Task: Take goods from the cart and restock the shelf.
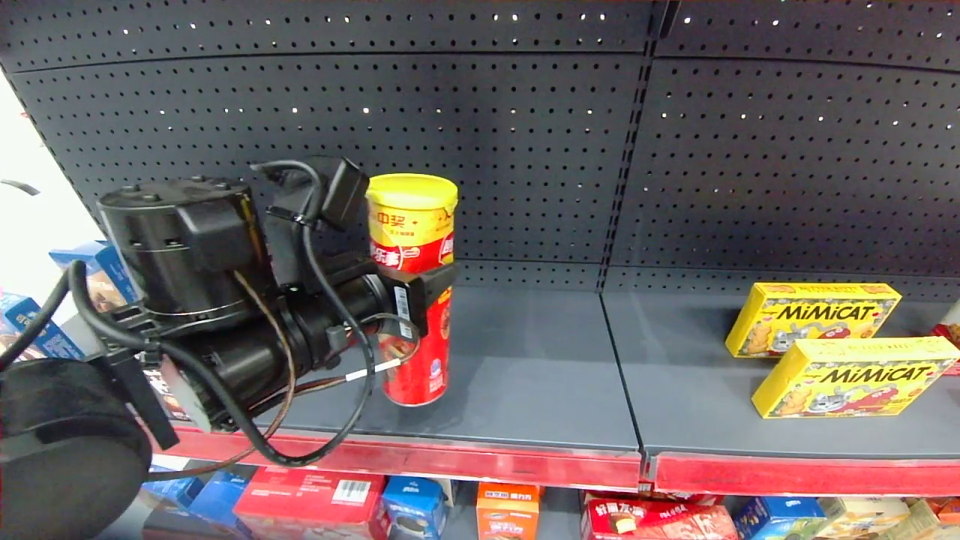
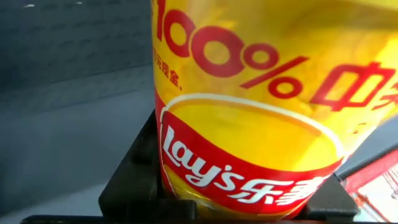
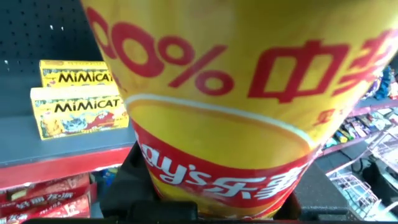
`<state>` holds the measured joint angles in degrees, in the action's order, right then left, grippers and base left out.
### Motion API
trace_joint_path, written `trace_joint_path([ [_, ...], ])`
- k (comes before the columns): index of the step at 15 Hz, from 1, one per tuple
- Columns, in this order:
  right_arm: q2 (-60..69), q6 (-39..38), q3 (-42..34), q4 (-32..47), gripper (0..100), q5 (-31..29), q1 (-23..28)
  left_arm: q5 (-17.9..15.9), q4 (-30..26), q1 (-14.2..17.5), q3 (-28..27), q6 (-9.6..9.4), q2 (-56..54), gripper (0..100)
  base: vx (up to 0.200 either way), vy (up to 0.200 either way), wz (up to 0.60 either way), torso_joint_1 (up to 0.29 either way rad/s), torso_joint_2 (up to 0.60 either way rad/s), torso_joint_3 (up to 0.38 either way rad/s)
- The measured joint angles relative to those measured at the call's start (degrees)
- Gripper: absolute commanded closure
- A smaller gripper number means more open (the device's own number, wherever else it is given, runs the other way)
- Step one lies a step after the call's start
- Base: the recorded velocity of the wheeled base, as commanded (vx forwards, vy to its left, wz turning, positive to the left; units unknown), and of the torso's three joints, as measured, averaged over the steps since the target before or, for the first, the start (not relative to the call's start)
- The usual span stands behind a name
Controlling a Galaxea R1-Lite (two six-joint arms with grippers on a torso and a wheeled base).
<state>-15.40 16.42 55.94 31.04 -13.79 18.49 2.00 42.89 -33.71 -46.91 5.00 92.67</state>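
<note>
Because the shelf [image 1: 525, 360] is a flat grey board with a raised red lip along its front, the step in hand reads as setting a can down upright behind that lip. Two yellow boxes [image 1: 814, 319] lie well apart to the right, so they should not crowd the placing.

In the head view the can [image 1: 412, 225] stands upright near the board's front edge, its base at or just above the surface; contact cannot be told. The left gripper [image 1: 420, 292] is clamped across its middle from the side, and the left wrist view shows the can [image 2: 249, 93] seated between the dark jaws of that gripper [image 2: 230, 205].

To do this well, the can should bear its full weight on the board before the jaws part. They should then spread evenly, and the arm should draw straight back, since a tall narrow can tips easily if one finger drags.

The right gripper [image 3: 211, 199] is closed around a second can [image 3: 236, 112], held out in front of the shelf, with the boxes [image 3: 78, 115] behind it. That can is best kept away until the left arm is out.
</note>
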Motion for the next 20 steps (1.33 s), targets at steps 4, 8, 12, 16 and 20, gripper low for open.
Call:
trace_joint_path([
  [4, 0.6, 0.1, 0.7, -0.2, 100, -0.2, 2.7, -5.1, 3.5, -1.1, -4.2, -0.88, 7.9, 100, 0.000, 0.000, 0.00, 0.000, 0.00, 0.000],
  [8, 0.6, 0.1, 0.8, -0.5, 100, -0.2, 3.0, -10.0, 9.3, -4.4, -4.0, -0.87, 14.3, 100, 0.000, 0.000, 0.00, 0.000, 0.00, 0.000],
  [12, 0.8, 0.1, 0.8, 0.0, 100, -0.3, 3.0, -9.9, 11.2, -8.8, -3.7, -0.33, 17.8, 100, 0.000, 0.000, 0.00, 0.000, 0.00, 0.000],
  [16, 1.5, 0.1, 0.7, 0.1, 100, -0.2, 3.0, -9.9, 11.4, -8.1, -2.0, 0.72, 17.9, 100, 0.000, 0.000, 0.00, 0.000, 0.00, 0.000],
  [20, 1.7, 0.1, 0.7, 0.1, 100, -0.2, 2.8, -10.0, 10.8, -5.7, -3.0, 0.72, 17.8, 100, 0.000, 0.000, 0.00, 0.000, 0.00, 0.000],
])
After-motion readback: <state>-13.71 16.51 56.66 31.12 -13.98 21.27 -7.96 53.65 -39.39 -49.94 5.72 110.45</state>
